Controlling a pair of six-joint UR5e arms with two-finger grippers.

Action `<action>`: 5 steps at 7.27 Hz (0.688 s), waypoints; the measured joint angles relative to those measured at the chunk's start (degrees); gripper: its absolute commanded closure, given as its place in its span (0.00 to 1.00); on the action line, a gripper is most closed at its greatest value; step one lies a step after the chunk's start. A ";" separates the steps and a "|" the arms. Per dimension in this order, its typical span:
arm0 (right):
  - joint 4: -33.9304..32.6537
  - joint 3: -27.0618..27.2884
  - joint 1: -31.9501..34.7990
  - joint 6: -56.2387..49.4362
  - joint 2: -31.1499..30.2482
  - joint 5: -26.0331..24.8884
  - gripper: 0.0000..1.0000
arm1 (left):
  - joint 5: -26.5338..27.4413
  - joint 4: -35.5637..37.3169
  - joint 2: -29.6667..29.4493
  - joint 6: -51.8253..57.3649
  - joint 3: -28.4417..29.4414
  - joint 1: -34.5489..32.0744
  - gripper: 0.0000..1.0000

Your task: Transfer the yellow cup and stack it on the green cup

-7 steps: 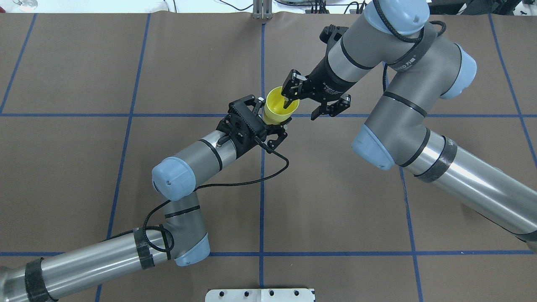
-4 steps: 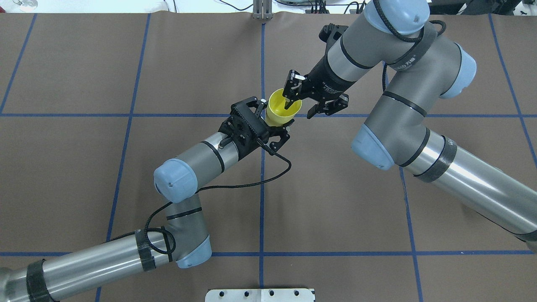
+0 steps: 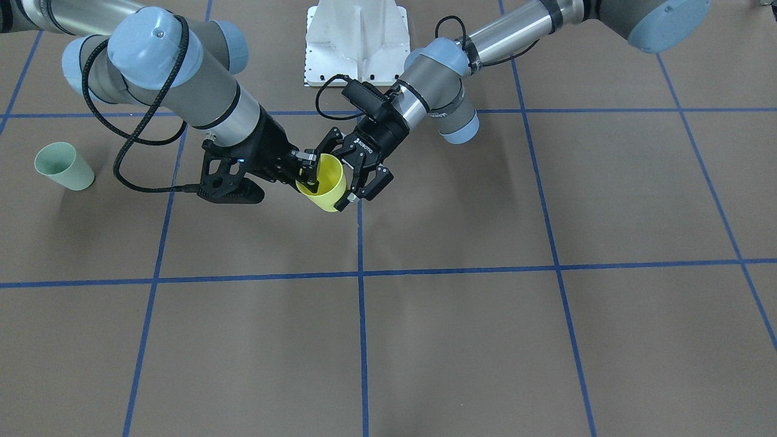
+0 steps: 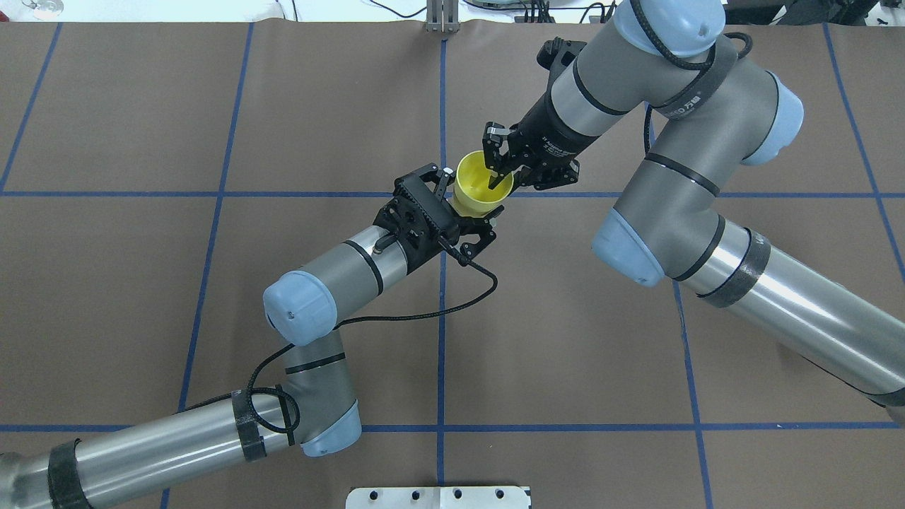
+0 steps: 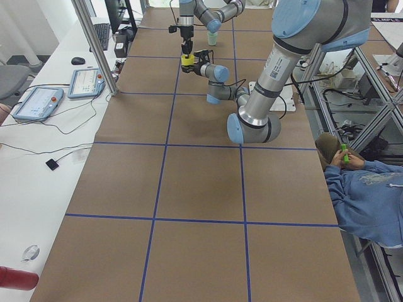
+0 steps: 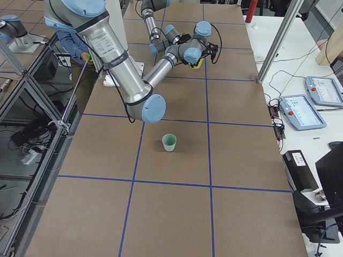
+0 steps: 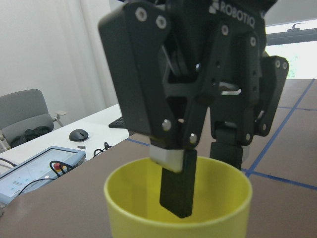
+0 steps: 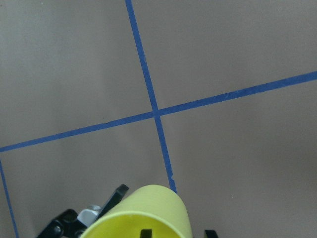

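The yellow cup (image 4: 475,191) is held above the table's middle, mouth tilted toward my right arm. My left gripper (image 4: 464,208) is shut on the cup's body from the base side; it also shows in the front view (image 3: 344,176). My right gripper (image 4: 503,177) is closing on the cup's rim, with one finger (image 7: 178,193) inside and the other outside. The cup also shows in the front view (image 3: 325,185) and the right wrist view (image 8: 148,208). The green cup (image 3: 64,165) stands upright on the table far to my right, also in the right side view (image 6: 169,142). It is hidden in the overhead view.
A white base plate (image 4: 438,497) lies at the table's near edge. Blue tape lines (image 4: 442,339) mark a grid on the brown cover. A control tablet (image 6: 300,110) lies beside the table. A seated person (image 5: 365,189) is beside the robot's base.
My right gripper's jaws have partly closed from wide open around the cup's rim. My left gripper and the cup have shifted slightly to the right.
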 measured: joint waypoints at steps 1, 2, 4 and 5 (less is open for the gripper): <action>-0.04 0.14 0.66 0.05 -0.11 0.04 1.00 | 0.29 -0.22 -0.01 -0.04 -0.18 0.01 0.01; -0.20 0.47 2.07 0.08 -0.37 0.14 1.00 | 0.97 -0.40 0.03 -0.09 -0.26 0.06 0.01; -0.51 2.86 5.78 0.16 -3.37 0.22 1.00 | 1.62 -0.49 0.16 -0.12 -0.50 0.07 0.01; -0.59 5.58 8.09 0.18 -6.96 0.14 1.00 | 1.71 -0.47 0.35 -0.09 -0.83 -0.03 0.01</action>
